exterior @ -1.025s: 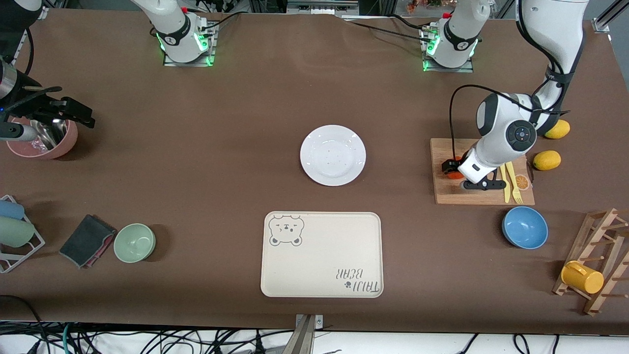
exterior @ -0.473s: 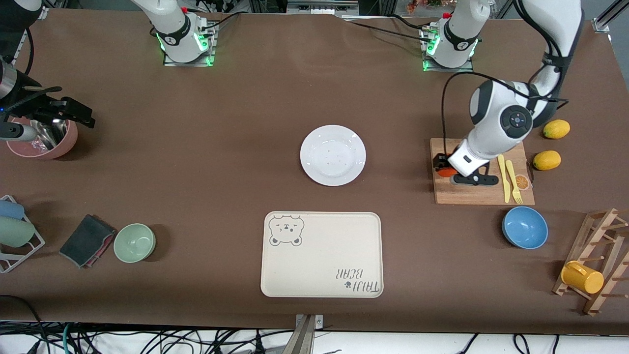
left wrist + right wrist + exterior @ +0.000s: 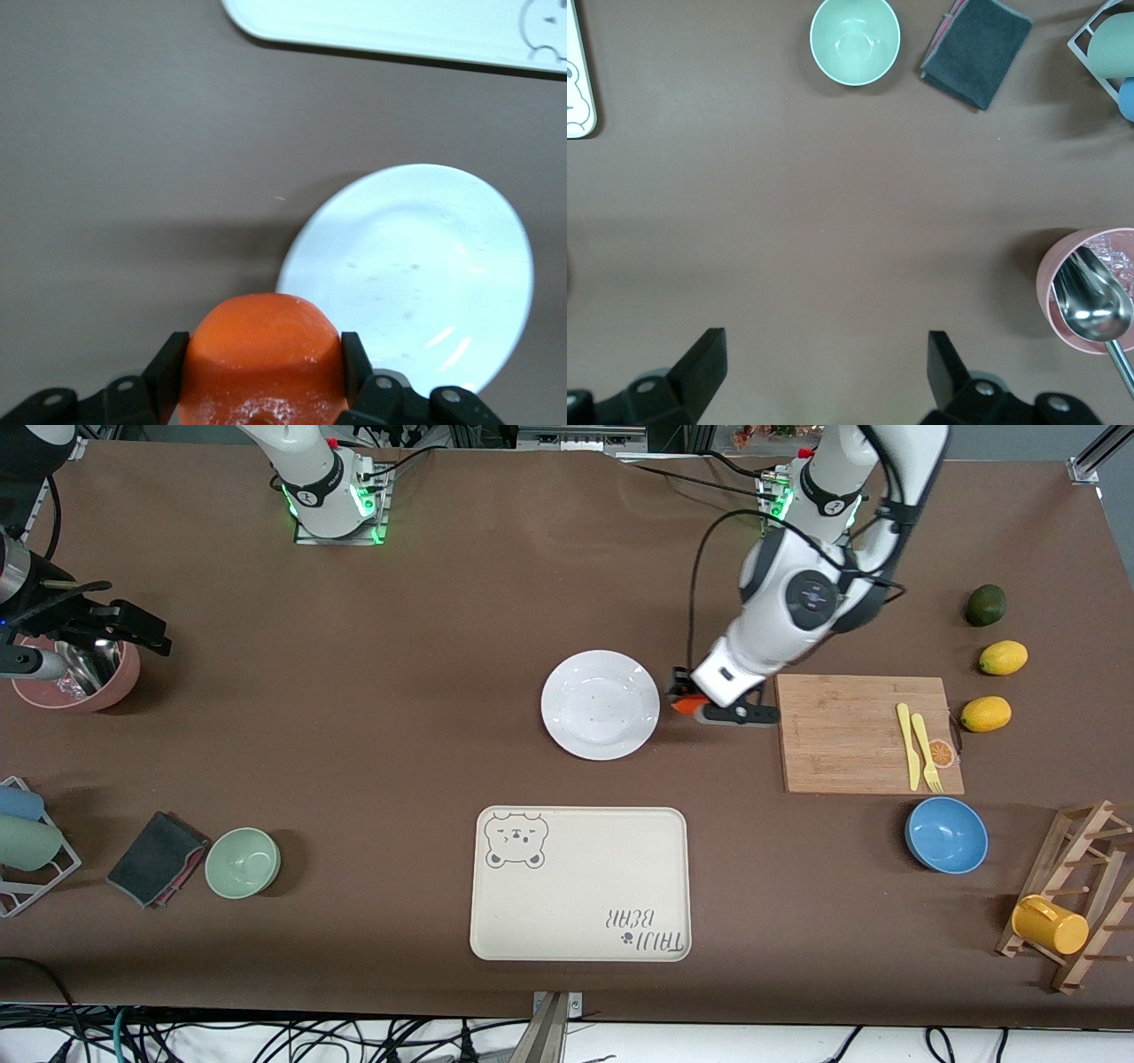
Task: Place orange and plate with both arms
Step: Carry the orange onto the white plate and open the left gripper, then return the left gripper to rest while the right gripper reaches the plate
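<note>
Fruit first: we see the small round bright orange-red orange [image 3: 262,354] clamped between the black fingers [image 3: 168,367] of the left gripper [image 3: 684,696], held up in the air. In the front view the gripper hangs over bare brown table [image 3: 425,646] just beside the rim of the round plain white glossy plate [image 3: 601,704], between that plate and the rectangular wooden cutting board [image 3: 842,731]. The left wrist view shows the plate close under the orange, not touching it.

We find the plate flat on the middle of the table, with the cream rectangular bear-printed tray [image 3: 580,886] nearer to the front camera and close to the table's front edge.

On the cutting board, toward the left arm's end of the table, we see a yellow plastic knife and fork [image 3: 918,746]. A round blue bowl [image 3: 946,834] sits just off the board's front edge.

The right gripper [image 3: 824,363] waits over bare table at the right arm's end, its jaws spread wide apart with nothing between them. Near it we see a pink bowl [image 3: 1094,292] holding a metal spoon [image 3: 1091,301].
</note>
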Robot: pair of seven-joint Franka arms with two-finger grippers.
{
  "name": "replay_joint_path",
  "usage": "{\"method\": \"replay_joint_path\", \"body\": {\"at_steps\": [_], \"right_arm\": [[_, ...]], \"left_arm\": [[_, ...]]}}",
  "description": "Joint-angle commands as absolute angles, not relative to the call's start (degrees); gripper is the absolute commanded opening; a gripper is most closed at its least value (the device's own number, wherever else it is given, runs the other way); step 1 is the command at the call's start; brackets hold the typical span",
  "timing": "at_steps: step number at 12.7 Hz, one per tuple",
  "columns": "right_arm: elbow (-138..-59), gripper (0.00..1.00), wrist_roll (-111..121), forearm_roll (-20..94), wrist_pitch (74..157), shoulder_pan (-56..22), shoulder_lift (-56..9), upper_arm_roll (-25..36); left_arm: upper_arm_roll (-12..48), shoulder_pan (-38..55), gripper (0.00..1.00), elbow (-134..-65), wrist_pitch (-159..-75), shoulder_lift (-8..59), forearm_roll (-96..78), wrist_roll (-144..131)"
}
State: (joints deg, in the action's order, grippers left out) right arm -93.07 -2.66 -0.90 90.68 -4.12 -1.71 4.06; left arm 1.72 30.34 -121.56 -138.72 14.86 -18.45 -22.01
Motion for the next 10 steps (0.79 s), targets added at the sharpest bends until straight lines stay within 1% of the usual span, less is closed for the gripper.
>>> {"method": "replay_joint_path", "body": {"at_steps": [1, 3, 4, 8, 9, 10], "right_arm": [[-92.99, 1.0, -2.9, -0.18, 90.09, -4.13, -1.41, 4.13], [-92.99, 1.0, -2.9, -0.18, 90.09, -4.13, -1.32, 4.13], [-92.99, 1.0, -2.9, -0.18, 90.09, -4.13, -1.32, 4.13], [-92.99, 1.0, -2.9, -0.18, 90.09, -4.13, -1.41, 4.13], [-92.99, 1.0, -2.9, -0.18, 90.09, -4.13, -1.32, 4.13], [-92.99, 1.0, -2.9, -0.18, 90.09, -4.13, -1.41, 4.13]], "left_arm": [[0.88, 37.59, 0.0, -113.58, -141.58, 23.79, -19.69, -31.33], [0.7, 42.35, 0.0, -109.27, -142.56, 29.68, -17.85, -37.42], [0.44, 42.97, 0.0, -108.55, -143.69, 31.19, -16.88, -38.31], [0.35, 43.07, 0.0, -108.37, -144.23, 32.95, -17.05, -38.5], [0.26, 43.07, 0.15, -108.02, -144.14, 33.57, -17.05, -38.5], [0.09, 43.07, 0.39, -107.93, -144.14, 33.84, -17.05, -38.5]]}}
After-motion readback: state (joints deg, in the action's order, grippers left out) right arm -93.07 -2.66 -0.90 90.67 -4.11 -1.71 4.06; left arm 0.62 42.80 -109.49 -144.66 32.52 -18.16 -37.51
